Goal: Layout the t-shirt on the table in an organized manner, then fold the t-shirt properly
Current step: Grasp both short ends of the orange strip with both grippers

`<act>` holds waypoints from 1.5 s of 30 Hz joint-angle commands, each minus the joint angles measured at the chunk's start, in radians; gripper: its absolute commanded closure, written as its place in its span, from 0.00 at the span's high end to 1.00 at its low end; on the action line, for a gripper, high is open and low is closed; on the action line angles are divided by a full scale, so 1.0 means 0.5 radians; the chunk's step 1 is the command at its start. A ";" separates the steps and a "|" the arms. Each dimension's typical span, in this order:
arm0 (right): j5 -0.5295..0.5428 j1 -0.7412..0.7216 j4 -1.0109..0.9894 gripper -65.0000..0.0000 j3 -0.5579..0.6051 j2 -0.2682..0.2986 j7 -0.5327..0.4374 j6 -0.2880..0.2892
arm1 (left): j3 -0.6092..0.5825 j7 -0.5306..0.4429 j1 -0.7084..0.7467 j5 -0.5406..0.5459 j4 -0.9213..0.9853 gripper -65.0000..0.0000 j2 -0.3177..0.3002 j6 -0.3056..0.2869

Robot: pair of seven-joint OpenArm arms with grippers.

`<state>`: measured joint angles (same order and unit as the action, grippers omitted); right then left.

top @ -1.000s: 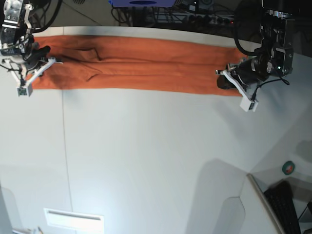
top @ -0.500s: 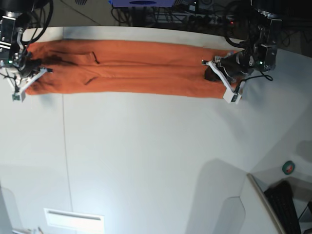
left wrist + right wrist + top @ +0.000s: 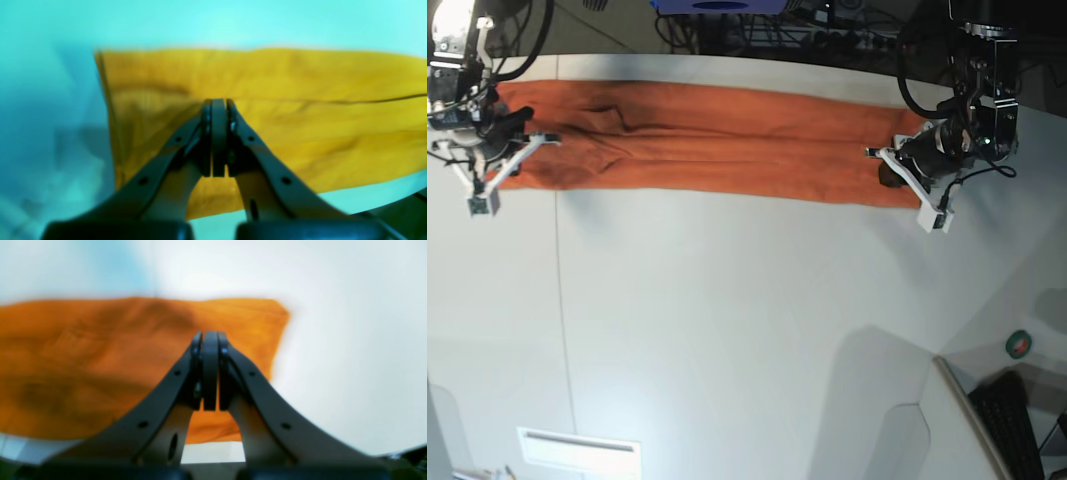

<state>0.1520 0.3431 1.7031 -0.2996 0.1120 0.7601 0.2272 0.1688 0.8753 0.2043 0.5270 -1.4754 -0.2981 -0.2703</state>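
Observation:
The orange t-shirt (image 3: 727, 140) lies as a long narrow folded strip along the far side of the white table (image 3: 747, 320). My left gripper (image 3: 889, 172) is at the strip's right end. In the left wrist view, the left gripper (image 3: 218, 101) has its jaws shut, and creases in the t-shirt (image 3: 300, 76) run to the tips. My right gripper (image 3: 507, 130) is at the strip's left end. The right wrist view shows the right gripper (image 3: 210, 335) shut over the blurred t-shirt (image 3: 83, 340) near its corner.
A thin dark seam (image 3: 562, 300) crosses the table on the left. A white flat panel (image 3: 577, 450) lies at the near edge. A green and red round item (image 3: 1020, 345) and a black keyboard (image 3: 1012, 420) sit off the table's right corner. Cables (image 3: 847, 40) run behind the far edge.
The left gripper swung inward and toward the far edge, then came back outward; the right one shifted slightly outward, then back inward. The strip shifted with them and now lies a little nearer and stretched straighter.

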 commanded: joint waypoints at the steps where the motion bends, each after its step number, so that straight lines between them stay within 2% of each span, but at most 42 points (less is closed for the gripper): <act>1: -0.014 -0.022 -0.029 0.00 0.012 0.020 -0.036 -0.005 | 0.008 -0.034 -0.036 0.025 0.022 0.00 -0.022 -0.007; 6: -0.014 -0.135 -0.367 0.00 0.067 0.014 -0.095 -0.008 | 0.008 -0.043 -0.122 0.022 0.292 0.00 -0.022 -0.007; 8: -0.014 -0.200 -0.529 0.00 0.070 0.023 -0.144 -0.008 | 0.008 -0.107 -0.158 0.006 0.387 0.00 -0.022 -0.007; 12: -0.014 -0.366 -0.802 0.00 0.070 0.029 -0.168 -0.008 | 0.008 -0.227 -0.232 -0.187 0.534 0.00 -0.022 -0.007; 17: -0.017 -0.507 -0.901 0.00 0.070 0.026 -0.190 -0.017 | 0.008 -0.233 -0.358 -0.206 0.559 0.00 -0.022 -0.010; 20: -0.017 -0.507 -0.827 0.00 0.070 0.017 -0.190 -0.020 | 0.026 -0.230 -0.404 -0.206 0.488 0.00 -0.025 -0.013; 24: -0.017 -0.415 -0.548 0.00 0.058 0.017 -0.190 -0.020 | 0.051 -0.230 -0.330 -0.202 0.197 0.00 -0.031 -0.016; 29: -0.005 -0.277 -0.238 0.00 0.064 -0.001 -0.208 -0.011 | 0.275 -0.230 -0.189 -0.199 -0.080 0.00 -0.016 -0.016; 34: -0.005 -0.151 0.081 0.00 -0.019 -0.112 -0.208 -0.011 | 0.566 -0.233 -0.162 -0.150 -0.027 0.00 0.018 -0.016; 35: -0.008 -0.142 0.124 0.00 -0.028 -0.136 -0.208 -0.011 | 0.646 -0.233 -0.162 -0.083 0.003 0.03 0.030 -0.016; 39: -0.005 -0.111 0.216 0.00 -0.044 -0.176 -0.208 -0.008 | 0.818 -0.242 -0.122 0.374 0.190 0.64 0.021 -0.019; 41: -0.005 -0.111 0.201 0.00 -0.044 -0.179 -0.208 -0.008 | 0.790 -0.242 -0.109 0.506 0.273 0.86 -0.022 -0.019; 43: -0.002 -0.111 0.198 0.00 -0.044 -0.179 -0.208 -0.008 | 0.713 -0.245 -0.112 0.537 0.341 0.98 -0.047 -0.019; 45: -0.002 -0.108 0.198 0.20 -0.050 -0.179 -0.208 -0.008 | 0.664 -0.248 -0.122 0.537 0.393 0.99 -0.053 -0.050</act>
<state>0.1486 0.2947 1.7847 -0.3191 0.0162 0.6769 0.2199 0.4969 0.7658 0.1509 0.7780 -1.2648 -0.3073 -0.2867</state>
